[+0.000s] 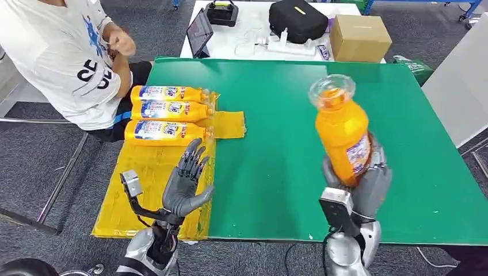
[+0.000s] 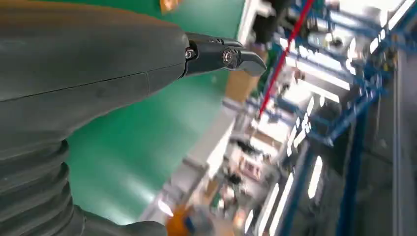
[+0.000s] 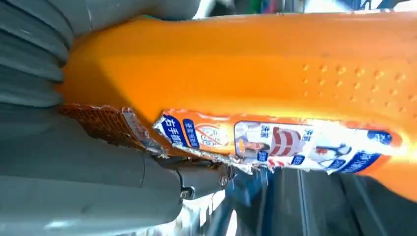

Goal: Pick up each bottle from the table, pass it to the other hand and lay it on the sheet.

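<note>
Right hand (image 1: 363, 183) at lower right of frame, grasping orange bottle (image 1: 342, 131) upright above green surface (image 1: 270, 144), cap end toward camera. Left hand (image 1: 185, 181) at lower left, released, fingers spread, raised over yellow sheet (image 1: 138, 190). Three bottles (image 1: 167, 111) lie side by side on sheet, upper left. Person (image 1: 69, 52) sits at upper left corner.
</note>
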Available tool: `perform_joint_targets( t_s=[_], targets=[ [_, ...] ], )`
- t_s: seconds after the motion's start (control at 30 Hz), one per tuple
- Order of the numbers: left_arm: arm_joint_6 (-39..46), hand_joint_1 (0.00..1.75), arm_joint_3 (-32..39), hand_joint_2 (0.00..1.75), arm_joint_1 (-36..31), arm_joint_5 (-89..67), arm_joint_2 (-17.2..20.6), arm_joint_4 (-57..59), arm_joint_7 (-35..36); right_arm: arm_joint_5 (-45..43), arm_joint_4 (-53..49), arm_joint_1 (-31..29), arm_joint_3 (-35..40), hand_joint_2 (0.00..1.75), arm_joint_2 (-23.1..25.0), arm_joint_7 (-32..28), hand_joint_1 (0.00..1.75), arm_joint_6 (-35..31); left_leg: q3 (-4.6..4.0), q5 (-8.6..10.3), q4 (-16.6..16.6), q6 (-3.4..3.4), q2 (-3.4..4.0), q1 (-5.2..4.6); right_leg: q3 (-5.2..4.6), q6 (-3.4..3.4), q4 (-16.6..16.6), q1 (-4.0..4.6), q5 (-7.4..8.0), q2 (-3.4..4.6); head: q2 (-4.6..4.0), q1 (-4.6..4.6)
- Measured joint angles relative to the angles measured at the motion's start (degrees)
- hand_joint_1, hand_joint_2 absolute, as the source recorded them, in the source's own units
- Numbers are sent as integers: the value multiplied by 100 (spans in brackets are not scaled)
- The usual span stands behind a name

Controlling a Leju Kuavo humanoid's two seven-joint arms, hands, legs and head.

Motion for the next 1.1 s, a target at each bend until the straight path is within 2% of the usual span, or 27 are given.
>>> perform_joint_targets(
  t_s=[0.17,0.43,0.7,0.83,1.1],
  targets=[
    [-266,0,-258,175,25,-90,129,-85,-101,-231,1047,-15,601,175,64,-144,175,507,-3,0,-2,-1,-2,8,0,-2,2,6,-2,0,0,2],
    [-319,0,-557,175,2,-201,262,24,-11,396,2712,-382,1773,175,273,83,175,342,-3,1,-3,-1,-2,7,-3,-3,2,5,-2,1,0,4],
    [-527,0,-625,175,-149,322,349,452,454,711,3332,-713,2399,175,365,306,175,-156,-2,1,-2,-1,2,5,-3,-3,2,4,-1,1,0,4],
    [-1033,0,-656,175,-200,1075,411,826,575,669,3629,-873,2653,175,411,310,175,-167,-2,1,-2,-2,0,7,-4,-3,2,6,-2,2,0,2],
    [-1046,0,-656,175,-219,1377,498,1137,586,665,4191,-1046,2880,175,474,324,175,-141,-3,1,-2,-2,1,7,-6,-3,2,5,-2,2,0,4]
  ],
)
